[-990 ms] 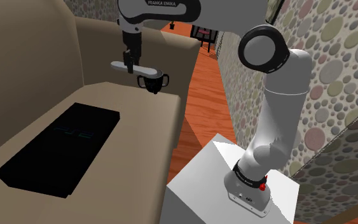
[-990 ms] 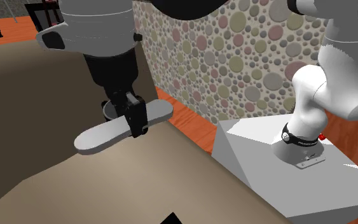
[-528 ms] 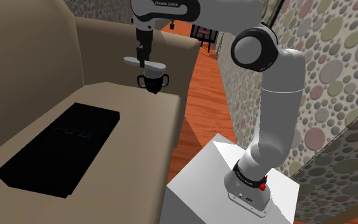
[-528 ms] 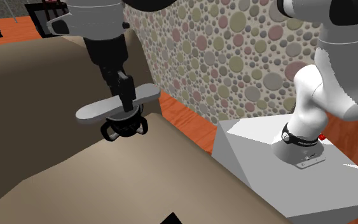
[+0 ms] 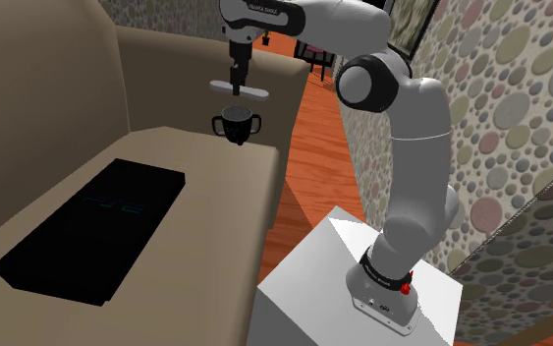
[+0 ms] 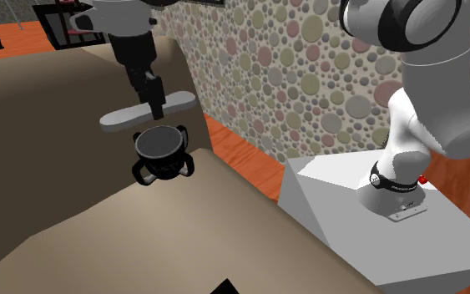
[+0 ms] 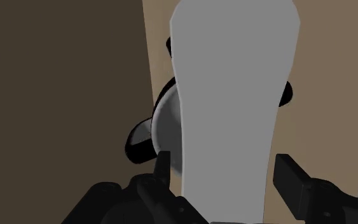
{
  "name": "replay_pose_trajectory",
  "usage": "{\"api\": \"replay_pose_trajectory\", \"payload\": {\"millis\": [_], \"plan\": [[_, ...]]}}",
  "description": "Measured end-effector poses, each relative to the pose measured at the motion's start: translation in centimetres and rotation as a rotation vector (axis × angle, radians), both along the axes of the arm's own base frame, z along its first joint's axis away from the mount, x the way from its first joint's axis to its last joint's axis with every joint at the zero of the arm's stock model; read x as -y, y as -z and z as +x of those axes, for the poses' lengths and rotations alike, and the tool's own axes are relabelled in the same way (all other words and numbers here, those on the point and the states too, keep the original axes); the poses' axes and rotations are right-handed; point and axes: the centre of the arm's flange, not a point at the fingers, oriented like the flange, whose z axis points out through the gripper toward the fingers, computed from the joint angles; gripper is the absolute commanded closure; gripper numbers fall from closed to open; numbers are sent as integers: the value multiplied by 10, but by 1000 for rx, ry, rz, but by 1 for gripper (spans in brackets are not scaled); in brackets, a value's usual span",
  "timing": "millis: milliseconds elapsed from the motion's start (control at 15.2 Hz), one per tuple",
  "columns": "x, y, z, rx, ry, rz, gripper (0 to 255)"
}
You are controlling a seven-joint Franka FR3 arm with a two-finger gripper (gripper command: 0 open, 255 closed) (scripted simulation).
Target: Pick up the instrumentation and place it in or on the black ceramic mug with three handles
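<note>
Instrumentation (image 5: 251, 91): flat, grey, elongated piece, held level in the air just above the mug, clear of its rim.
Gripper (image 5: 237, 84): points down, fingers (image 7: 163, 163) pinching the grey piece across its narrow width, near the middle.
Mug (image 6: 162, 150): black, upright on the beige surface (image 5: 205, 197), its opening under the grey piece.
Console (image 5: 92, 231): black, flat on that surface, well apart from the mug.

The arm's upper link (image 5: 264, 8) carries small white lettering that seems to read "FRANKA EMIKA". The black console (image 5: 97, 226) bears a faint blue "PS2" mark. Lettering on the arm's base ring (image 6: 396, 188) is illegible.
</note>
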Motion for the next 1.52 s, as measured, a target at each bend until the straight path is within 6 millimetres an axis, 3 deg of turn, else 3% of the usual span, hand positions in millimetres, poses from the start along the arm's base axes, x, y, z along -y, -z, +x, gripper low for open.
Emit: {"api": "replay_pose_trajectory", "payload": {"millis": [198, 990, 1452, 1518], "plan": [[18, 4, 5, 0, 0, 0, 255], [21, 66, 5, 0, -1, 0, 255], [22, 71, 4, 3, -1, -1, 255], [22, 71, 4, 3, -1, -1, 0]]}}
